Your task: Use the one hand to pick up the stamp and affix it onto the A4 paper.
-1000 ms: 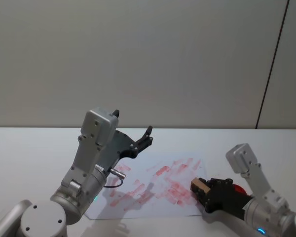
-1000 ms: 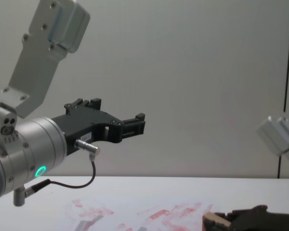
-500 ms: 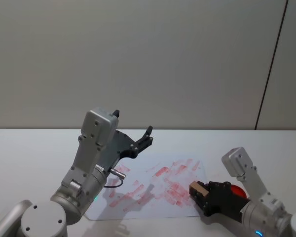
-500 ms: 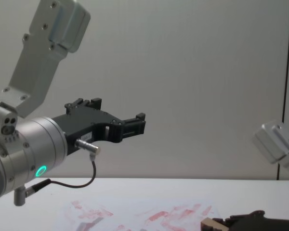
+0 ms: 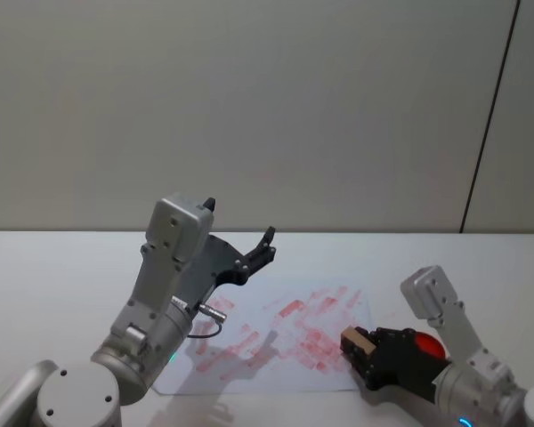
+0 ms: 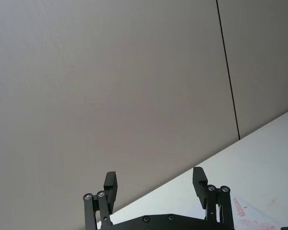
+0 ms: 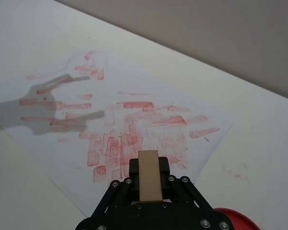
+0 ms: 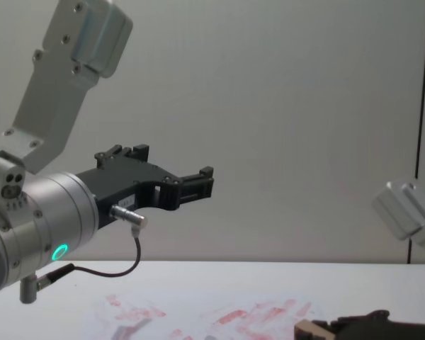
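Pressing the stamp onto the sheet is the step in hand, by my reading. The white tabletop [image 5: 53,267] bears the paper [image 5: 249,360], which lies before the robot and is thick with red smears, densest toward its right side.

The left gripper [image 5: 265,245] is parked high above the paper's far left part. Its fingers are spread wide and empty, and it casts a shadow across the sheet.

The right gripper [image 5: 360,352] is the one at work, low at the paper's near right corner. It is closed on the stamp [image 7: 149,178], which juts forward from between the fingers. The red ink pad [image 5: 432,342] sits just behind this gripper, on the tabletop off the paper's right edge.

The stamp's front end is down at the smeared patch near that corner. Which face carries ink I cannot tell.

The next move likely calls for lifting straight up so the mark does not smear.
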